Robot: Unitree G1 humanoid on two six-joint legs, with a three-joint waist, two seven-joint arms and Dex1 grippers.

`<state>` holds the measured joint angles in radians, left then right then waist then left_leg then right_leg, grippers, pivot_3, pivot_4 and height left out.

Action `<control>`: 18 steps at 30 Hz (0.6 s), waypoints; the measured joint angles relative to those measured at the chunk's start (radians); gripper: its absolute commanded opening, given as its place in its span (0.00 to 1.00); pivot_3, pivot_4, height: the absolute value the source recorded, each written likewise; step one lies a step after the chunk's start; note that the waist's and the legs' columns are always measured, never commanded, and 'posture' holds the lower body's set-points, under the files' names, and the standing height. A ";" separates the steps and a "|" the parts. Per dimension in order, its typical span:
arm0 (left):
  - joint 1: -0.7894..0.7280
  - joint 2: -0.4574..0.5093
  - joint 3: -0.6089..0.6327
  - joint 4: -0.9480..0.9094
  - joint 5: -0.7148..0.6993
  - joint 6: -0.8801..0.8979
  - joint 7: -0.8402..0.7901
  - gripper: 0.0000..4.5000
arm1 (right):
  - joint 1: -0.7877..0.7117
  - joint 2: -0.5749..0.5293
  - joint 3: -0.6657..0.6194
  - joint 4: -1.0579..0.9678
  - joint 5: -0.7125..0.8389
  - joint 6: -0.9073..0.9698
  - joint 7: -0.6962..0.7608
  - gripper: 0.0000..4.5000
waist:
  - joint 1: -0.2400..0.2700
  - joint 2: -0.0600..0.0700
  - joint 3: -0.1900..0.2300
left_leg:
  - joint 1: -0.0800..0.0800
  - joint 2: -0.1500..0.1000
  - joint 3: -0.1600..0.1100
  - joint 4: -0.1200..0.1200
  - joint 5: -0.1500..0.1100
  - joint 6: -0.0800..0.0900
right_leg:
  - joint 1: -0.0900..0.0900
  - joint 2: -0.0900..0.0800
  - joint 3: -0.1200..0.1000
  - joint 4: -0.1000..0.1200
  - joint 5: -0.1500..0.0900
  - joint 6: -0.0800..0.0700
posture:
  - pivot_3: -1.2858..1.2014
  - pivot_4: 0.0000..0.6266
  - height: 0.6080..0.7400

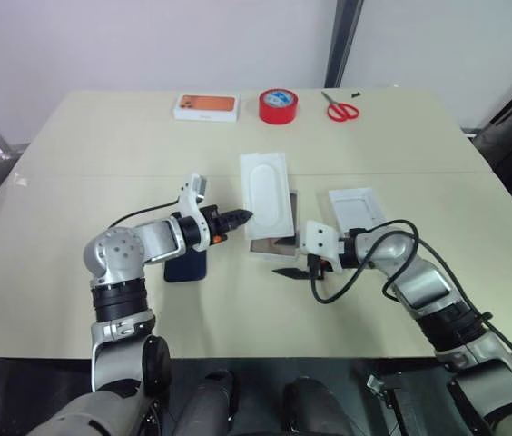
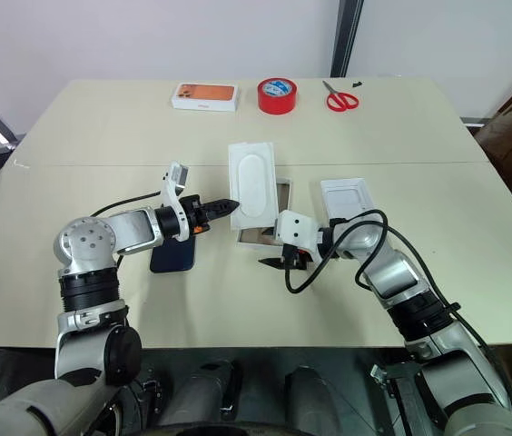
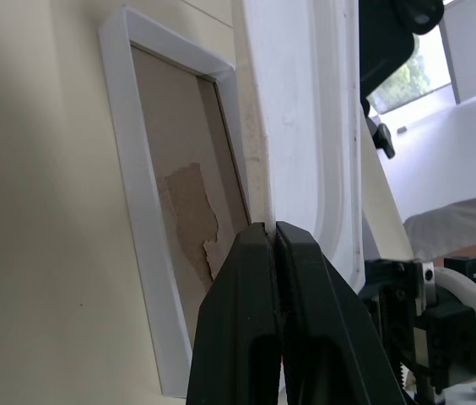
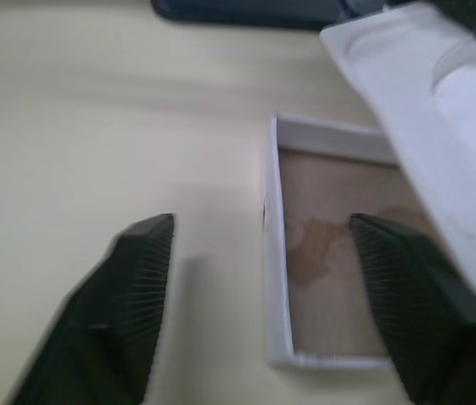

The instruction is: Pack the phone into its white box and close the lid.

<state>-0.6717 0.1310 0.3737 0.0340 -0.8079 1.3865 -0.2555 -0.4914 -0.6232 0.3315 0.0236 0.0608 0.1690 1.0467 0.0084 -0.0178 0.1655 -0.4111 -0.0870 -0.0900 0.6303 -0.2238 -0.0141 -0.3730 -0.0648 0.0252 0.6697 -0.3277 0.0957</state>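
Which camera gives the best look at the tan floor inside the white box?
The right wrist view: the white box lies open between the right gripper fingers, floor plainly visible. The left wrist view shows part of the floor; in the head views the white insert covers most of it.

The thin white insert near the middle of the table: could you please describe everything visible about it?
The thin white insert is a flat white card-like sheet with a raised rounded outline on its face. It lies tilted over the white box, covering part of that tray's tan floor. The left end effector is shut on its edge, fingers pinched together.
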 measured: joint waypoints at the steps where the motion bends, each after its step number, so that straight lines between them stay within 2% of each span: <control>1: 0.003 0.002 -0.004 -0.003 0.000 0.000 0.000 0.00 | 0.005 -0.012 -0.005 0.000 0.000 0.000 0.001 0.72 | 0.001 0.000 0.000 | 0.000 0.000 0.000 0.000 0.000 0.000 | 0.000 0.000 0.000 0.000 0.000 0.000 | 0.52 0.24 0.95; 7: 0.053 0.039 -0.096 -0.020 0.036 -0.028 -0.011 0.00 | 0.113 -0.145 -0.128 -0.036 0.015 0.014 0.011 0.72 | 0.003 0.000 0.000 | 0.000 0.000 0.000 0.000 0.000 0.000 | 0.000 0.000 0.000 0.000 0.000 0.000 | 0.52 0.24 0.95; 18: 0.050 0.045 -0.184 0.022 0.074 -0.105 -0.056 0.00 | 0.123 -0.130 -0.171 -0.040 0.022 0.041 -0.025 0.72 | 0.002 0.000 0.000 | 0.000 0.000 0.000 0.000 0.000 0.000 | 0.000 0.000 0.000 0.000 0.000 0.000 | 0.52 0.24 0.95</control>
<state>-0.6221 0.1762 0.1893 0.0557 -0.7344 1.2812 -0.3118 -0.3682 -0.7530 0.1604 -0.0163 0.0826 0.2101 1.0218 0.0101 -0.0178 0.1655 -0.4112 -0.0869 -0.0899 0.6298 -0.2239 -0.0139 -0.3729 -0.0649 0.0255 0.6695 -0.3277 0.0955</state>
